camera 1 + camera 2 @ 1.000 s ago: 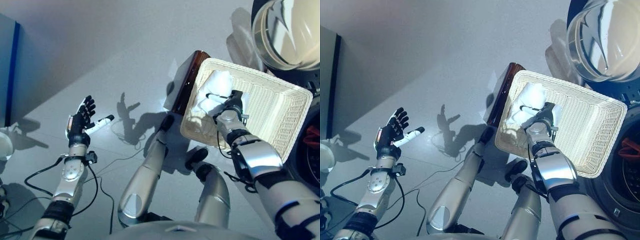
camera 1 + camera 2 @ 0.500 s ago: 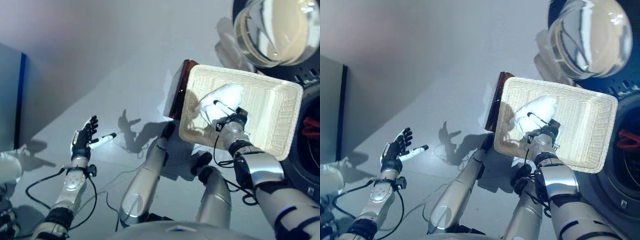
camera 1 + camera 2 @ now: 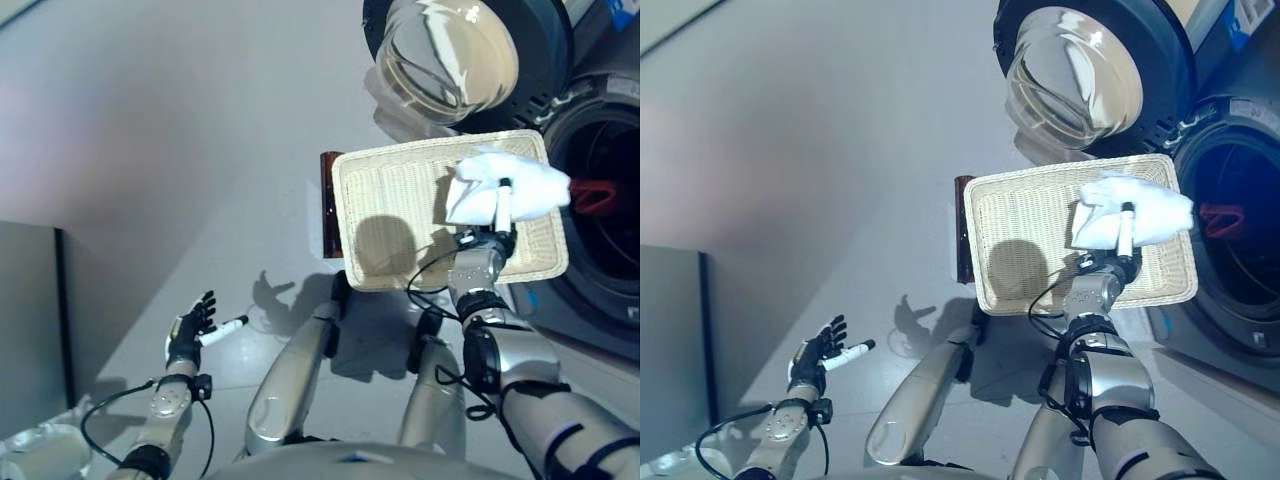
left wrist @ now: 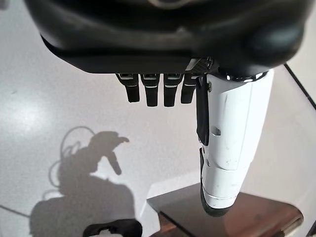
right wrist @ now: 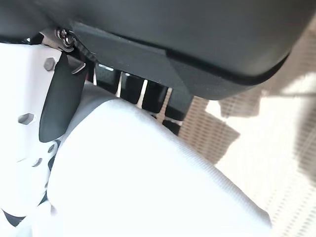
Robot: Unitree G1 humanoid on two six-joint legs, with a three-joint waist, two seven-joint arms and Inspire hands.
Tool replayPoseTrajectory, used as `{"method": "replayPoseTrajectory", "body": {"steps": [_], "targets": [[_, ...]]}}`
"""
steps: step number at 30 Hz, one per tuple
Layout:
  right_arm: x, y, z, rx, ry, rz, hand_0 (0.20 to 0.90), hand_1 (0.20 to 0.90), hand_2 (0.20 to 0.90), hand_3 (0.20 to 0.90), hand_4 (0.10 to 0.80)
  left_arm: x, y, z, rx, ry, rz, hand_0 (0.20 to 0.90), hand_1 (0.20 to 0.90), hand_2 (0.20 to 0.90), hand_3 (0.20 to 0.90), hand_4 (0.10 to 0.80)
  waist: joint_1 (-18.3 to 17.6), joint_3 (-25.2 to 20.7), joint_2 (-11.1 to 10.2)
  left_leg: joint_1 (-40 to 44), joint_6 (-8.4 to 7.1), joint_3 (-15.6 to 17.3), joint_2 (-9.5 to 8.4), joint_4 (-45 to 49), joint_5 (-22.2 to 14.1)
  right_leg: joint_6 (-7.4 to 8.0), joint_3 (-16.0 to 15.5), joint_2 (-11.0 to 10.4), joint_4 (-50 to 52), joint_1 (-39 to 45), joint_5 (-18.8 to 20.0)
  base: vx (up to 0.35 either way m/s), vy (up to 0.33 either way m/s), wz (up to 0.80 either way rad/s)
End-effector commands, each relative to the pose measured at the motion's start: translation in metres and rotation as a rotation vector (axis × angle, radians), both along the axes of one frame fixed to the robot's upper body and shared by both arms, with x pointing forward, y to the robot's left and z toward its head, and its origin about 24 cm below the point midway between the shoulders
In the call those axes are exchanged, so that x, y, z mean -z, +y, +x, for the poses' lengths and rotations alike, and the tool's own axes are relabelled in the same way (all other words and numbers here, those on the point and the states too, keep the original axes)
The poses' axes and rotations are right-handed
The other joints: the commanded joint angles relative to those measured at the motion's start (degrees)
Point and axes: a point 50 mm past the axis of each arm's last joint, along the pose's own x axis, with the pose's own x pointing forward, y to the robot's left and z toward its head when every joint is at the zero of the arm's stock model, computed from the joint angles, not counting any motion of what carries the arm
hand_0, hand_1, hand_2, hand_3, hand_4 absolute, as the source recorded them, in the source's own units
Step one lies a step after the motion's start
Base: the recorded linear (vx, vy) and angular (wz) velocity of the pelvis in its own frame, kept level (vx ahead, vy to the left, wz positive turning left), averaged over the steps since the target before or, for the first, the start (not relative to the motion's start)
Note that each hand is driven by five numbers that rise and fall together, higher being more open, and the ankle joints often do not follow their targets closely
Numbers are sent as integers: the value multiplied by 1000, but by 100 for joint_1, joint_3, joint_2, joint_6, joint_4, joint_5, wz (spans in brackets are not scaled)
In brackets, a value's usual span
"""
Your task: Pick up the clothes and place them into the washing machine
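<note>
My right hand (image 3: 487, 246) is shut on a white cloth (image 3: 508, 186) and holds it up over the right end of the shallow wicker basket (image 3: 395, 215), close to the washing machine's open drum (image 3: 605, 150). In the right wrist view the cloth (image 5: 148, 187) bulges between the white-covered thumb (image 5: 24, 123) and the curled fingers (image 5: 133, 91). A red garment (image 3: 592, 196) lies inside the drum. My left hand (image 3: 190, 333) is open and empty, low over the floor at the left.
The basket rests on a low dark brown box (image 3: 328, 205). The machine's round glass door (image 3: 450, 60) stands swung open behind the basket. Grey floor (image 3: 180, 150) stretches to the left. A dark panel (image 3: 30, 330) stands at the far left.
The camera has swung toward the machine. My right hand has lifted the white cloth from the basket's left part and carried it right, toward the drum. The left hand stays open.
</note>
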Motion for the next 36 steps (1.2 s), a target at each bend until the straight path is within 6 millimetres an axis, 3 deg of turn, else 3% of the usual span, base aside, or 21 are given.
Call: {"method": "replayPoseTrajectory", "body": {"steps": [1, 8, 14, 15, 16, 17, 18, 19, 20, 22, 23, 25, 28, 30, 36], "targets": [[-54, -45, -5, 200, -232, -102, 200, 200, 200, 200, 300, 5, -1, -13, -14, 2, -18, 900, 900, 900, 900, 800, -99, -102, 401, -169, -290, -69, -212, 348, -472, -150, -35, 125, -1051, 420, 405, 45, 39, -11], [-86, -63, -2, 308, -257, -80, 200, 200, 200, 200, 300, 8, -17, -16, 22, 9, -53, 900, 900, 900, 900, 800, -135, -193, 796, -38, -276, 53, -212, 241, -491, -127, 155, 162, -1001, 369, 365, 42, 14, -12], [-110, -72, -1, 355, -278, -97, 200, 200, 200, 200, 300, 13, -24, -20, 19, 32, -70, 900, 900, 900, 900, 800, -173, -209, 935, -9, -265, 156, -157, 229, -544, -127, 319, 220, -919, 256, 309, 46, -11, -21], [-119, -74, 0, 361, -298, -109, 200, 200, 200, 200, 300, 13, -24, -20, 18, 29, -72, 900, 900, 900, 900, 800, -176, -218, 956, 19, -270, 162, -152, 205, -547, -122, 349, 234, -930, 244, 303, 70, -28, -16], [-141, -78, 0, 374, -336, -147, 200, 200, 200, 200, 300, 12, -25, -19, 16, 21, -82, 900, 900, 900, 900, 800, -164, -226, 983, 36, -270, 195, -134, 163, -544, -119, 400, 247, -963, 206, 318, 51, -23, -8], [-142, -78, 0, 374, -336, -149, 200, 200, 200, 200, 300, 12, -26, -19, 16, 19, -84, 900, 900, 900, 900, 800, -158, -223, 989, 34, -270, 201, -132, 159, -543, -118, 406, 250, -965, 200, 321, 51, -32, -19], [-181, -85, -1, 387, -409, -233, 200, 200, 200, 200, 300, 9, -24, -18, 16, 3, -83, 900, 900, 900, 900, 800, -123, -260, 1001, 30, -274, 220, -111, 120, -535, -112, 437, 259, -992, 143, 349, 37, -17, -21], [-201, -87, -4, 398, -450, -274, 200, 200, 200, 200, 300, 8, -22, -19, 12, -1, -82, 900, 900, 900, 900, 800, -111, -281, 1012, 31, -275, 231, -102, 80, -531, -108, 456, 272, -1003, 114, 361, 37, -18, -20], [-202, -87, -3, 399, -450, -276, 200, 200, 200, 200, 300, 8, -23, -18, 12, -2, -85, 900, 900, 900, 900, 800, -107, -279, 1020, 28, -275, 237, -100, 72, -527, -108, 462, 274, -1004, 104, 364, 34, -5, -15], [-253, -91, -14, 431, -545, -401, 420, 420, 420, 420, 457, 4, -19, -16, 7, -27, -80, 900, 900, 900, 900, 800, -83, -356, 1024, 59, -292, 251, -85, -64, -498, -96, 498, 298, -1039, 57, 391, 41, 0, -12], [-279, -88, -20, 443, -599, -466, 900, 900, 900, 900, 800, 2, -15, -17, -8, -33, -78, 900, 900, 900, 900, 800, -81, -380, 1016, 70, -303, 271, -74, -120, -480, -93, 514, 307, -1054, 27, 406, 42, 13, -6], [-324, -73, -33, 460, -710, -576, 900, 900, 900, 900, 800, 1, -11, -16, -14, -42, -77, 900, 900, 900, 900, 800, -129, -380, 1003, 73, -326, 295, -67, -190, -438, -95, 566, 334, -1052, -46, 441, 33, 23, -8], [-362, -55, -38, 391, -789, -729, 900, 900, 900, 900, 800, 0, -5, -19, -48, -43, -90, 900, 900, 900, 900, 800, -198, -417, 905, 75, -346, 387, -52, -295, -410, -101, 637, 367, -1107, -117, 527, 21, 22, -11], [-359, -52, -34, 370, -787, -729, 900, 900, 900, 900, 800, 1, -7, -20, -45, -42, -97, 900, 900, 900, 900, 800, -228, -432, 893, 64, -350, 417, -51, -292, -406, -111, 663, 377, -1123, -131, 541, 17, 29, -9], [-314, -56, -10, 322, -659, -614, 900, 900, 900, 900, 800, 5, -11, -21, -83, -29, -130, 900, 900, 900, 900, 800, -327, -528, 891, 87, -333, 469, -61, -261, -484, -145, 747, 414, -1162, -98, 555, 8, 36, -6]]}}
